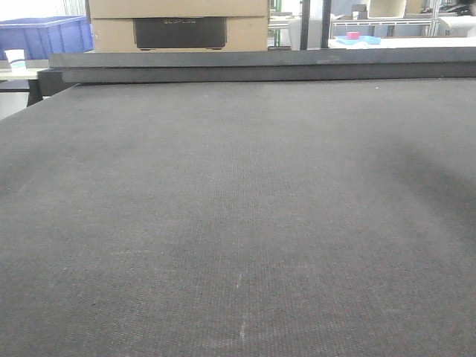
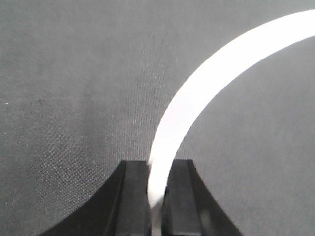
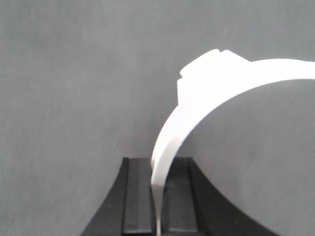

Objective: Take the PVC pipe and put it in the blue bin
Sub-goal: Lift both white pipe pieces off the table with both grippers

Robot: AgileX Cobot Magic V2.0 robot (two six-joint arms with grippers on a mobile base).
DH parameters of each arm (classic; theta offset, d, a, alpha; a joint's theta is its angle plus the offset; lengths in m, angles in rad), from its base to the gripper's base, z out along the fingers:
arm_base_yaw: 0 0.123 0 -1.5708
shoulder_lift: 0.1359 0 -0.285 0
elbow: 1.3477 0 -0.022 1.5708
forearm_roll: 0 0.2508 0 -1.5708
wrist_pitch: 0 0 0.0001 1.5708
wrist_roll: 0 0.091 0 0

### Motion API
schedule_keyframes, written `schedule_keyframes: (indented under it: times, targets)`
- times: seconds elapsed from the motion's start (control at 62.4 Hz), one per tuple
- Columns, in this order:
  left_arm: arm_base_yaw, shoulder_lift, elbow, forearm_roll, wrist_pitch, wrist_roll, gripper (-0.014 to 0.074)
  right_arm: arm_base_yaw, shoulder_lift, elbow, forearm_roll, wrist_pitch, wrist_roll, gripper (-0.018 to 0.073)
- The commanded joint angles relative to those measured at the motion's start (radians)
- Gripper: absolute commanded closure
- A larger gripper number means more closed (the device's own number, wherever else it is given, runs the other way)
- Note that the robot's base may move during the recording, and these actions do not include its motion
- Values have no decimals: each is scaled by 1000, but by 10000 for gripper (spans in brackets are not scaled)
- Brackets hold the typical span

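Observation:
The PVC pipe is in view in both wrist frames but not in the front one. A blue bin (image 1: 44, 36) stands far back on the left, beyond the dark table (image 1: 238, 223). In the left wrist view my left gripper (image 2: 157, 164) hangs over the grey mat with its black jaws close together. A thin white curved stretch of the pipe rises from the slit between them. The right wrist view is much the same: my right gripper (image 3: 158, 162) is shut on a similar white stretch of pipe arching up to the right. Neither arm appears in the front view.
A raised dark ledge (image 1: 260, 67) runs along the table's far edge. Behind it stand a cardboard box (image 1: 178, 26) and shelving (image 1: 387, 22). A white cup (image 1: 15, 58) sits on a side table at far left.

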Motion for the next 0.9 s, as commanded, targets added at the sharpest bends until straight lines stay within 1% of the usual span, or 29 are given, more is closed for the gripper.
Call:
schedule_keyframes:
  times: [0.0, 0.176, 0.24, 0.337, 0.497, 0.577, 0.641, 0.785, 0.882]
  targets:
    - [-7, -80, 75, -11, -95, -31, 707, -5, -60, 44, -52, -112, 2, 721]
    - [-7, -269, 241, -11, -284, -31, 707, -5, -181, 186, -51, -236, 2, 721]
    - [-7, -337, 287, -11, -331, -31, 707, -5, -229, 234, -64, -275, 2, 721]
    - [-7, -425, 328, -8, -327, -31, 707, -5, -319, 322, -105, -340, 2, 721]
    - [-7, -529, 345, 40, -279, -31, 707, -5, -451, 429, -140, -422, 2, 721]
    - [-7, -564, 345, 74, -272, -31, 707, -5, -503, 443, -141, -424, 2, 721]
    - [-7, -587, 345, 74, -277, -31, 707, -5, -532, 443, -141, -429, 2, 721]
    - [-7, -598, 345, 74, -341, -31, 707, -5, -609, 443, -141, -477, 2, 721]
    - [-7, -598, 345, 74, -351, -31, 707, -5, -666, 443, -141, -480, 2, 721]
